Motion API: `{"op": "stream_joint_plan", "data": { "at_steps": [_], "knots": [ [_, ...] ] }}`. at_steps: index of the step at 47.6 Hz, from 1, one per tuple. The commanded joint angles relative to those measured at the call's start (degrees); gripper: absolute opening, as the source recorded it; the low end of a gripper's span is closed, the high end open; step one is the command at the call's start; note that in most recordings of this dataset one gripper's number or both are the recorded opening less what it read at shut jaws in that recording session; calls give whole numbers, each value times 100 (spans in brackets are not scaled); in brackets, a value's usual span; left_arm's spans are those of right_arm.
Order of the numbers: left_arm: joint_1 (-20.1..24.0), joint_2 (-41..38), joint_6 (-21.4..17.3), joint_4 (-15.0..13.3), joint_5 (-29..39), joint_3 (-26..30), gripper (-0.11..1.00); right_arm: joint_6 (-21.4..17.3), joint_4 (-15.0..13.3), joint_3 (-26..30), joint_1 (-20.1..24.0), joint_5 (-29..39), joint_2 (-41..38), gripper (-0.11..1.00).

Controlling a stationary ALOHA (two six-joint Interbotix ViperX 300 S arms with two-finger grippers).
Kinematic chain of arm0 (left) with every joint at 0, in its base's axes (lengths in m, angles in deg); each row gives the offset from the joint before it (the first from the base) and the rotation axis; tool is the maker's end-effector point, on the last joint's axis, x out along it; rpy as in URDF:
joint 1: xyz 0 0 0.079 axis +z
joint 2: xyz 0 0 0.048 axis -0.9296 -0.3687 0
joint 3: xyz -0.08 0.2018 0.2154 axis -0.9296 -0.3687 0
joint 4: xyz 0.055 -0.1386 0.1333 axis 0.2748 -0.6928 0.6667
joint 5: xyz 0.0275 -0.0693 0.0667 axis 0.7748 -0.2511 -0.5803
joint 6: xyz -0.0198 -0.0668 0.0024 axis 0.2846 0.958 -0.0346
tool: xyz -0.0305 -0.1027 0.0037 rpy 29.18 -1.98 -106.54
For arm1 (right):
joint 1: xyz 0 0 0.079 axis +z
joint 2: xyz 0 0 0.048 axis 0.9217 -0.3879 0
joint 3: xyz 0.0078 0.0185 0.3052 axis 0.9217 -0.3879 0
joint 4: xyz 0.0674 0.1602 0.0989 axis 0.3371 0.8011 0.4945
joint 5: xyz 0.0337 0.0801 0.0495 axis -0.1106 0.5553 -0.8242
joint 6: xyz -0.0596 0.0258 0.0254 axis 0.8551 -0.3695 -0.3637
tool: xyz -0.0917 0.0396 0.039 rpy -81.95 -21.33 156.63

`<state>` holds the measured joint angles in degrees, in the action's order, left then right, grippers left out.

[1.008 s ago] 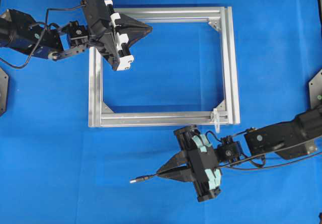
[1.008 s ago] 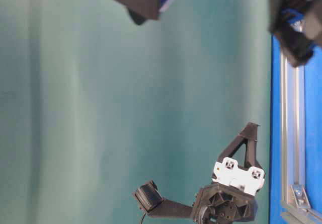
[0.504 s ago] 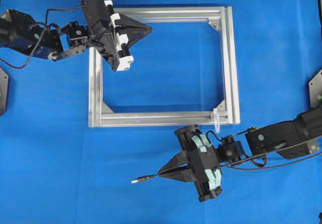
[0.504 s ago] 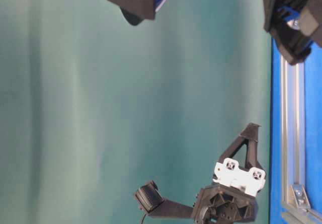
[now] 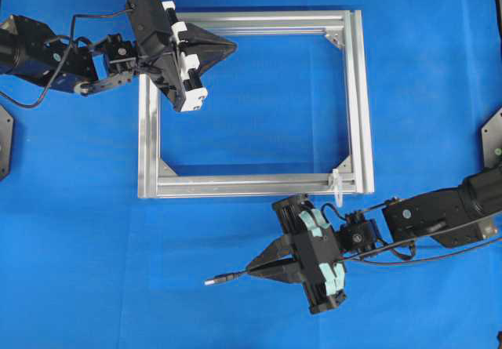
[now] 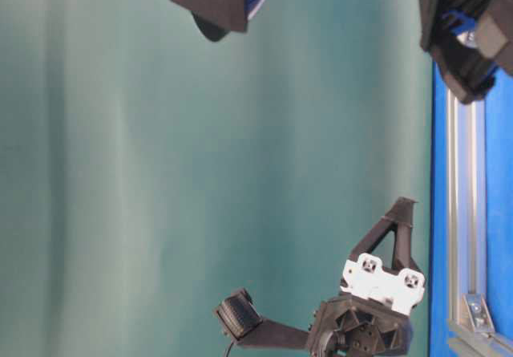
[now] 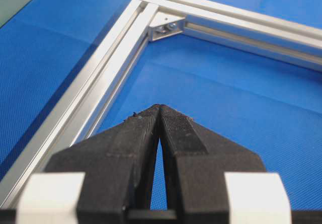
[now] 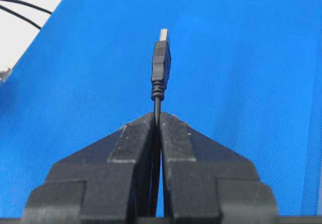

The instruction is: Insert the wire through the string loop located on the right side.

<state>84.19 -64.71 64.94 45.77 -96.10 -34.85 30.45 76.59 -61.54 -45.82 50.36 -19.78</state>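
Overhead, one rectangular frame of four silver grooved metal bars lay on a blue mat, with small triangular brackets inside its corners. The left gripper, black and wedge-shaped, hung over the frame's upper left corner, clenched on nothing. The right gripper sat below the frame's lower bar, pinching the wire; the plug tip pointed left, away from the frame. The loop, tiny and whitish, stood on the lower bar near its right corner, well apart from the plug.

At table level, the scene appeared turned on its side: a plain green backdrop filled most of the picture, with the mat and one frame bar along the right edge, and black arm parts at the top and bottom.

The left wrist view showed two ribbed black fingers pressed together above the finely woven mat, one bracket ahead in the corner.

The right wrist view showed the two fingers clamped on the thin black cable, its moulded plug ending in a small silver tip.
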Motion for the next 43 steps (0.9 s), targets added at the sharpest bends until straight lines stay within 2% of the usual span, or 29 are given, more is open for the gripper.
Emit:
{"op": "stream_joint_plan", "data": {
  "at_steps": [1,27,34,43],
  "knots": [
    [-18,193,18,9,-35,44,0,9,18,44,-9,-18,176,-3],
    [-26,193,18,9,-62,53,0,0,18,-44,9,-26,220,-3],
    [-26,193,18,9,-62,44,0,-26,62,-308,53,-26,387,-3],
    [-26,193,18,9,-62,44,0,-26,299,-896,114,-70,800,-3]
  ]
}}
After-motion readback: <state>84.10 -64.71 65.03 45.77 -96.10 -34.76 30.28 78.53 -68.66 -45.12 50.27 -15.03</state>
